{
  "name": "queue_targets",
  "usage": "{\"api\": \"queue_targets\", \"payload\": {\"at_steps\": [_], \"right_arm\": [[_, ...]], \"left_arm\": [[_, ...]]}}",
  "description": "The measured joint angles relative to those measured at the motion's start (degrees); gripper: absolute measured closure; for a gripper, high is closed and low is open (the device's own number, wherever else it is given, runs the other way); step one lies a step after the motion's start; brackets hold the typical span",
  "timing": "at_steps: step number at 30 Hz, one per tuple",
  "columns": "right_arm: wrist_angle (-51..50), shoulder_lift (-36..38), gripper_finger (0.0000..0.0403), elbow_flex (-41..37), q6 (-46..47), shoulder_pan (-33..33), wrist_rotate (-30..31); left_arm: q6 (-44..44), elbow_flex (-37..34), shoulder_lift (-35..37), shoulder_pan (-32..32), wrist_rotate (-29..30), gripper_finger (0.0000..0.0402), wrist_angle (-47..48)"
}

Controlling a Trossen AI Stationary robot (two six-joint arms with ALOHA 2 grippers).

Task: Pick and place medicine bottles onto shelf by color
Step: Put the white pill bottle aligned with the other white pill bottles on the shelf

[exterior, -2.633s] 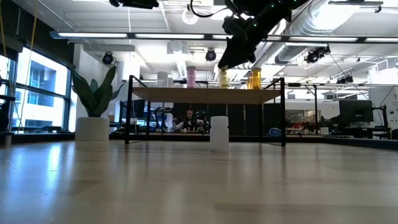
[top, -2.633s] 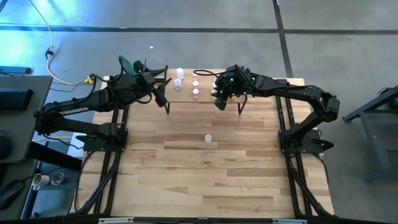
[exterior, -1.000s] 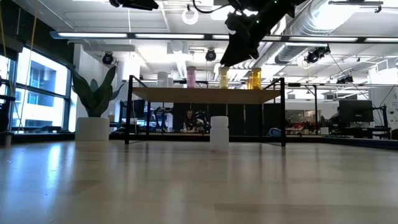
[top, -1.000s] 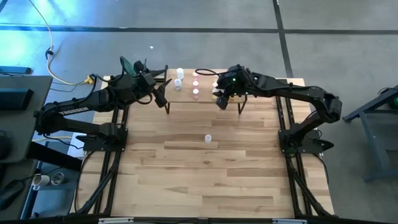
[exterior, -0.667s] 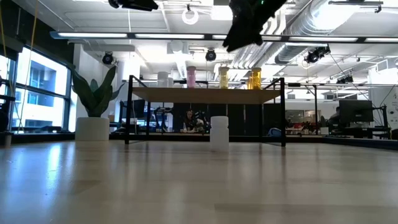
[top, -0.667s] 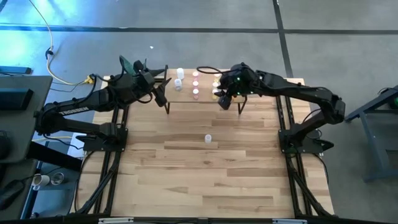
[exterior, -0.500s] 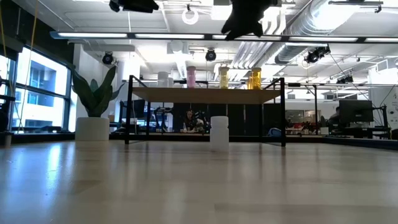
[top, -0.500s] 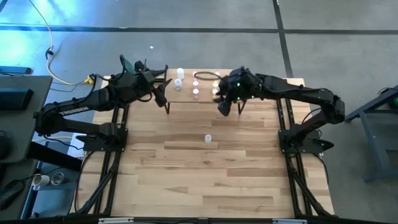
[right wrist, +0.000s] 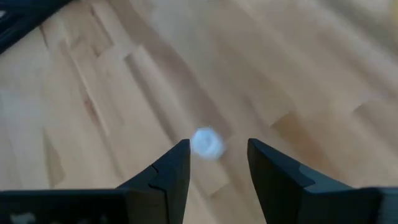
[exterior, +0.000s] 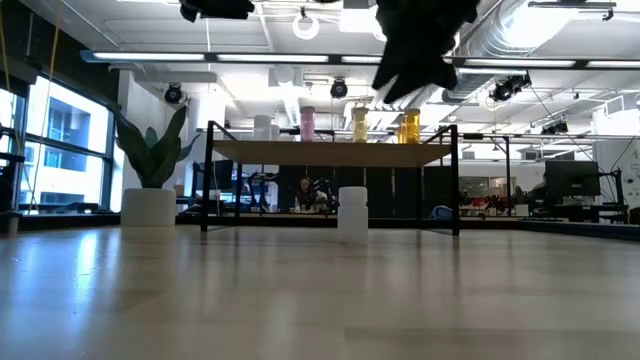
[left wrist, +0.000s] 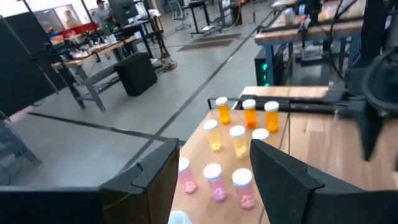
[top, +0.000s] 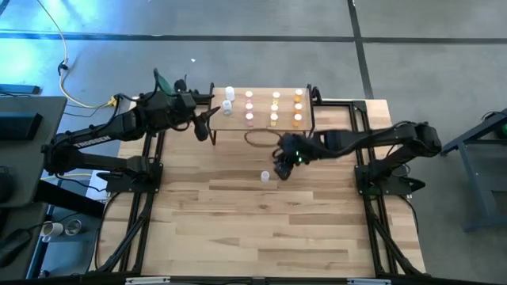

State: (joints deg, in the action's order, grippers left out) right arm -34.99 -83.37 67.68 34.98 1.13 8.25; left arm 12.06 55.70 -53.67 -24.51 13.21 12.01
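Right hand [top: 282,168] has swung off the shelf [top: 261,125] toward the lone white bottle [top: 265,176] on the desk [top: 261,229].

High view: left hand [top: 207,120] waits by the shelf, released, empty.

Right wrist view: fingers [right wrist: 171,168] parted, empty, bracketing the bottle, likely for pickup.

Open-plan robotics lab/workshop; exposed ducts [exterior: 560,45] and strip lights overhead w/ concrete floor [top: 238,55]; rows of workbenches [left wrist: 93,59] w/ monitors [exterior: 572,180] beyond; big windows [exterior: 60,140], potted plant [exterior: 150,165]; cables [top: 59,55] trail beside the rig.
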Motion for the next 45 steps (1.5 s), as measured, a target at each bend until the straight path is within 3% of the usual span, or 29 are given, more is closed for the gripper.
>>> {"api": "queue_targets", "payload": {"at_steps": [8,18,25,36,41,45], "right_arm": [[10.9,0.0,0.0251,-10.3,14.0,7.8,1.0],[19.3,0.0,0.0251,-19.9,29.6,17.3,13.9],[19.6,-0.3,0.0251,-23.2,34.5,18.9,15.6],[21.4,-0.3,0.0217,-25.2,21.1,15.6,12.6],[25.4,-0.5,0.0198,-25.3,10.5,14.4,13.6],[35.0,-2.3,0.0196,-29.0,4.7,14.2,14.8]], "left_arm": [[0.6,0.0,0.0,0.0,0.6,0.0213,0.7],[0.6,0.0,0.0,0.0,0.7,0.0213,1.3],[0.5,0.0,0.0,0.0,0.8,0.0213,3.0],[-9.8,0.0,0.0,0.1,0.7,0.0213,8.1],[-11.8,0.0,0.0,0.1,-1.2,0.0213,8.4],[-11.9,0.0,0.0,0.1,-1.3,0.0213,8.4]]}}
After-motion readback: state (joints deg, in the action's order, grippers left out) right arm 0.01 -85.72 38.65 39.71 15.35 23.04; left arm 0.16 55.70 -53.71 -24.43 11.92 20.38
